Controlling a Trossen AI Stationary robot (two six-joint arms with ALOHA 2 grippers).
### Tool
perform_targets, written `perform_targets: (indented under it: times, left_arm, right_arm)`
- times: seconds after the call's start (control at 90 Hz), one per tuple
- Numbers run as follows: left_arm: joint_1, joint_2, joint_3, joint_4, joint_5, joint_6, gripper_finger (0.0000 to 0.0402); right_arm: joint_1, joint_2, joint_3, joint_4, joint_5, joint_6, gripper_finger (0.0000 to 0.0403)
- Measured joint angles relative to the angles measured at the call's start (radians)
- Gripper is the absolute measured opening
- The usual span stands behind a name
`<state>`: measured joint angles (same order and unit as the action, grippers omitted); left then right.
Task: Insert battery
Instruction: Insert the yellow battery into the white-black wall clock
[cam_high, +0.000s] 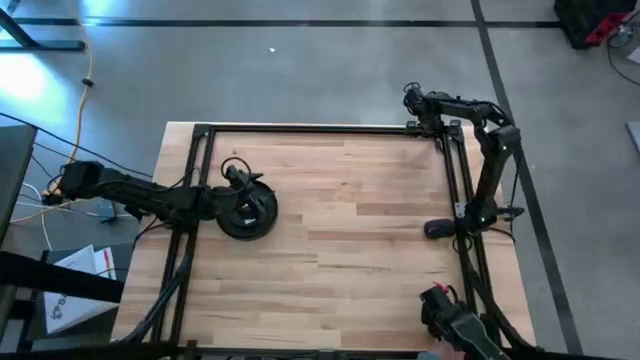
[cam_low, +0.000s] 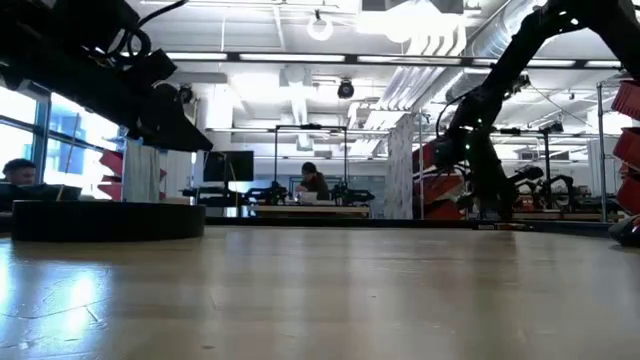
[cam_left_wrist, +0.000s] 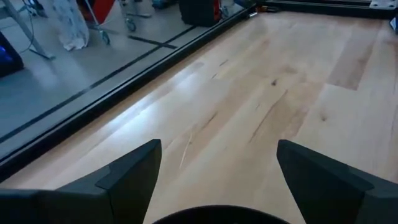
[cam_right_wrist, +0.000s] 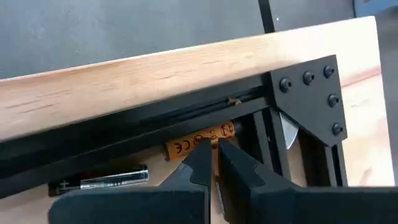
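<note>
Orange battery (cam_right_wrist: 200, 142): lying on its side right up against the black rail (cam_right_wrist: 155, 127) at the table's edge, tucked in by the corner bracket (cam_right_wrist: 309, 99). CE mark and other print showing on the wrap. Only clearly visible in the right wrist view.

Black-and-silver battery (cam_right_wrist: 99, 179): also lying flat along the same rail, a bit apart from the orange one, not touching it.

Right gripper (cam_right_wrist: 216, 163): down at the far right corner of the table, fingers nearly together with just a thin slit between them, tips right at the orange battery. Can't say for sure whether they pinch it or only touch it.

Right arm (cam_high: 487, 160): stretched along the table's right side in the high view, elbow bent, wrist up at the far corner.

Corner bracket: flat black plate with several bolts, joining the rails at that corner.

Round black device (cam_high: 247, 210): disc-shaped, sitting on the wood near the left side of the table. Shows in the low view as a low dark puck.

Left gripper (cam_left_wrist: 217, 180): hovering over the round black device, fingers spread wide apart, nothing between them. Dark curved rim of the disc just peeking in below.

Table (cam_high: 350, 220): light wood planks with a black frame around it.

Background: a person (cam_low: 314, 182) seated at a desk far back in the room.
</note>
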<state>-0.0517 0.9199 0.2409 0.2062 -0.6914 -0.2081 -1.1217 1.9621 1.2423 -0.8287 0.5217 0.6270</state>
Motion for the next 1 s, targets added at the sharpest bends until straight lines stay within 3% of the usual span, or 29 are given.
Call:
perform_targets:
  times: [0.2,0.489,0.767,1.0]
  left_arm:
    - [0.0,0.0,0.0,0.001,0.0,0.0,0.0305]
    - [0.0,0.0,0.0,0.001,0.0,0.001,0.0305]
    - [0.0,0.0,0.0,0.001,0.0,0.0,0.0305]
    - [0.0,0.0,0.0,-0.002,0.0,0.0,0.0305]
  right_arm:
    - [0.004,-0.001,0.0,0.024,-0.038,-0.039,0.0]
    - [0.088,0.001,0.009,-0.041,-0.217,-0.067,0.0]
    - [0.129,0.001,0.015,-0.041,-0.137,-0.052,0.0]
    - [0.207,0.0,0.015,-0.088,-0.262,-0.095,0.0]
